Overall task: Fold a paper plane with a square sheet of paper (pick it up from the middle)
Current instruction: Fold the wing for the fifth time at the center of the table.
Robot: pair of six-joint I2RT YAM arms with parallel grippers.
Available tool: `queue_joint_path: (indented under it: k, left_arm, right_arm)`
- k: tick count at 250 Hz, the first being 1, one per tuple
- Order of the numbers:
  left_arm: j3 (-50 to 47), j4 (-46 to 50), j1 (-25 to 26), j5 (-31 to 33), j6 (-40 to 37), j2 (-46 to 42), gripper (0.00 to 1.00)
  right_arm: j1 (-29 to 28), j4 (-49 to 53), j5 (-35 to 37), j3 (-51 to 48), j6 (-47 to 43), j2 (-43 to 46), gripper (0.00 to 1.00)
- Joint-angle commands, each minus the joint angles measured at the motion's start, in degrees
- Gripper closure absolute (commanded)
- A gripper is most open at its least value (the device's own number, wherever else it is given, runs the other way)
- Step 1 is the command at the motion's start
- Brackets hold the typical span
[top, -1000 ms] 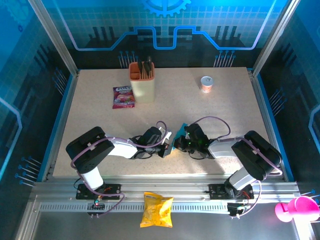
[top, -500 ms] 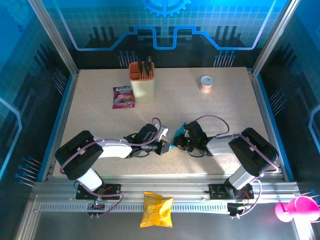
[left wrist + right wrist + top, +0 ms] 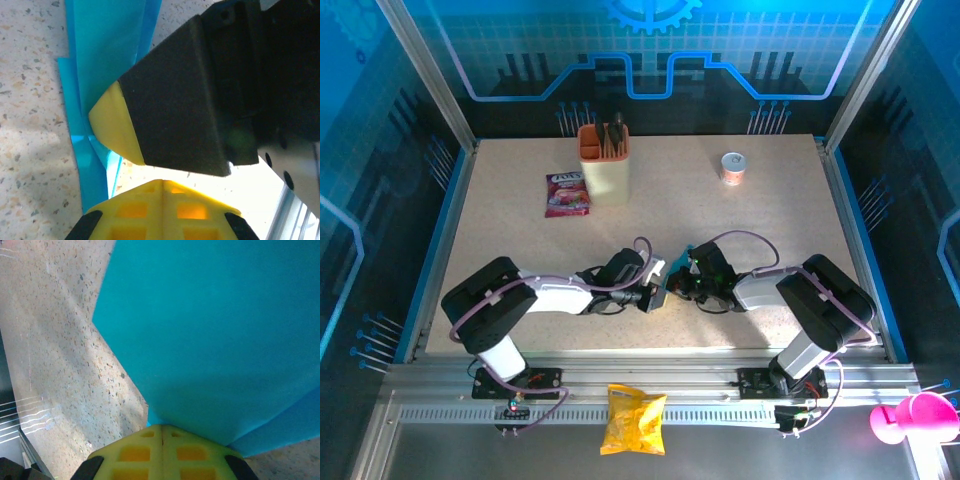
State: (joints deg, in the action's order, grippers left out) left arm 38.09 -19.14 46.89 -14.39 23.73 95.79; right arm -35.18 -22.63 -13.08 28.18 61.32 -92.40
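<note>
The cyan-blue sheet of paper lies folded in narrow layers near the table's front middle, mostly covered by both grippers. Whether it forms a paper plane I cannot make out. In the left wrist view the folded layers run down the left side. My left gripper is shut just beside them, holding nothing. The right gripper's yellow-tipped finger rests against the paper there. In the right wrist view my right gripper is shut with its tips at the edge of a broad cyan panel. From above, the left gripper and right gripper almost touch.
An orange-cream holder and a pink-purple snack packet stand at the back left. A small cup is at the back right. A yellow crisp bag lies on the front rail, and a pink object sits off the table's right corner.
The left gripper drew back a little to the left, then came back to the paper. The right gripper edged slightly left. Both stayed shut.
</note>
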Motion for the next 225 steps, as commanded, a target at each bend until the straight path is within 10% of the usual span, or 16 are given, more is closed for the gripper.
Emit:
queue_joint_path:
  k: [1, 225]
  left_arm:
    - [1.85, 0.19, -0.29, 0.88, -1.67, 1.65, 1.00]
    - [-5.24, -2.06, -2.60, 2.62, 1.32, 7.08, 1.00]
  right_arm:
    - [0.20, 4.63, 3.60, -2.04, 0.28, -4.50, 1.00]
    - [5.32, 6.81, 0.25, 2.48, -2.28, -4.48, 1.00]
